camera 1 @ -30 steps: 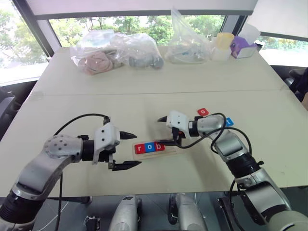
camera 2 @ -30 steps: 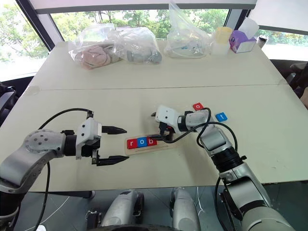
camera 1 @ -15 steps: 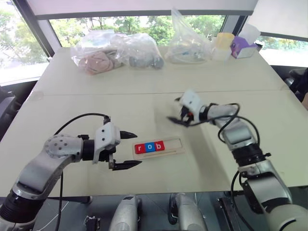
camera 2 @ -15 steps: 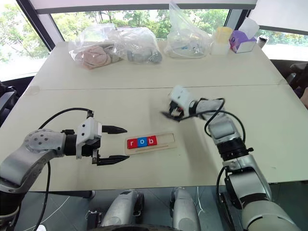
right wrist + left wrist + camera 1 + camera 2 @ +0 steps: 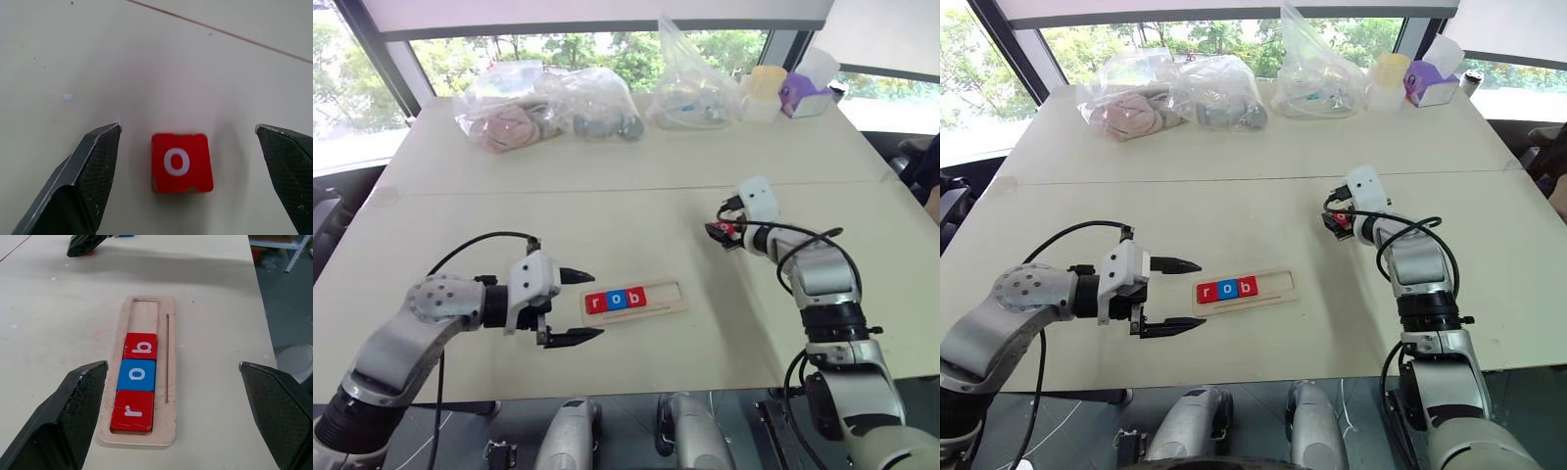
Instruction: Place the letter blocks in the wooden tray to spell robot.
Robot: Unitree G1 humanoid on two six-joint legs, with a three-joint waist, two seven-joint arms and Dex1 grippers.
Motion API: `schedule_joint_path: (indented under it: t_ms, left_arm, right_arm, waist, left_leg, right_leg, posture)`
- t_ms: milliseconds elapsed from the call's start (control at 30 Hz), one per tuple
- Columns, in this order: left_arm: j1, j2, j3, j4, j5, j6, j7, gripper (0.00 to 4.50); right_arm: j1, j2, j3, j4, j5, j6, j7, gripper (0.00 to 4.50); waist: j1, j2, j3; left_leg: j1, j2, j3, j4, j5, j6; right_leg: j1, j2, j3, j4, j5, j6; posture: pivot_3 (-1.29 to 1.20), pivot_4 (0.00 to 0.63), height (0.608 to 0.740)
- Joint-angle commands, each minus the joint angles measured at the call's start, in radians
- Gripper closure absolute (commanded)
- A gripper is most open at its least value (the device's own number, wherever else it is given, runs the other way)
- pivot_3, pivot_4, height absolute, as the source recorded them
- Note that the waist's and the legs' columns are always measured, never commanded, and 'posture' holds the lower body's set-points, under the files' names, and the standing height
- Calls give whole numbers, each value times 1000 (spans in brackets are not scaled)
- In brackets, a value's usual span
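Right claw hangs wide open and empty over a red "o" block lying flat on the worktop, well apart from the tray. To grip well, lower squarely and close on opposite edges, keeping the block level. Left claw, open and empty, waits just beside the tray, which reads "r", "o", "b".
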Motion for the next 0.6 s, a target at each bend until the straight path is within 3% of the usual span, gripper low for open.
schedule_joint_path:
  t_ms: [33, 233, 333, 467, 500, 600]
  left_arm:
    - [-15, 0, 6, -18, -1, -22, -3, 0]
    - [-18, -1, 5, -16, 2, -27, -2, 0]
    - [-18, -2, 5, -16, 2, -28, 0, 0]
    - [-18, -3, 3, -16, 2, -26, 2, 0]
    - [-18, -3, 4, -15, 1, -27, 1, 0]
    - [-16, -2, 8, -13, -3, -28, -3, 0]
  right_arm:
    - [8, 6, -26, -2, 14, 13, -31, 64]
    - [-5, 24, -50, 61, 55, 32, -39, 64]
    - [-25, 44, -77, 86, 85, 57, -50, 951]
    - [-18, 71, -107, 9, 135, 157, -66, 3011]
    - [-6, 72, -112, -30, 141, 186, -74, 3321]
    - [36, 87, -155, -190, 154, 262, -132, 3321]
  waist:
    - [0, 0, 0]
    - [0, 0, 0]
    - [-1, 0, 0]
    - [-1, 0, 0]
    - [-1, 0, 0]
    - [0, 0, 0]
  left_leg:
    - [0, 0, 0, 0, 0, 0]
    - [1, 0, 0, 0, 0, 0]
    - [1, 0, 0, 1, 0, 0]
    - [1, 1, 0, 1, 0, 0]
    - [1, 1, 0, 1, 0, 0]
    - [1, 1, 0, 0, 0, 0]
  right_leg:
    - [0, 0, 0, 0, 0, 0]
    - [1, 0, 0, 0, 0, 0]
    - [1, 0, 0, 0, 0, 0]
    - [1, 0, 0, 0, 0, 0]
    - [1, 0, 0, 0, 0, 0]
    - [1, 0, 0, 0, 0, 0]
  posture:
    - [0, 150, 740]
    - [0, 150, 740]
    - [0, 150, 740]
    - [0, 150, 740]
    - [0, 150, 740]
    - [0, 150, 740]
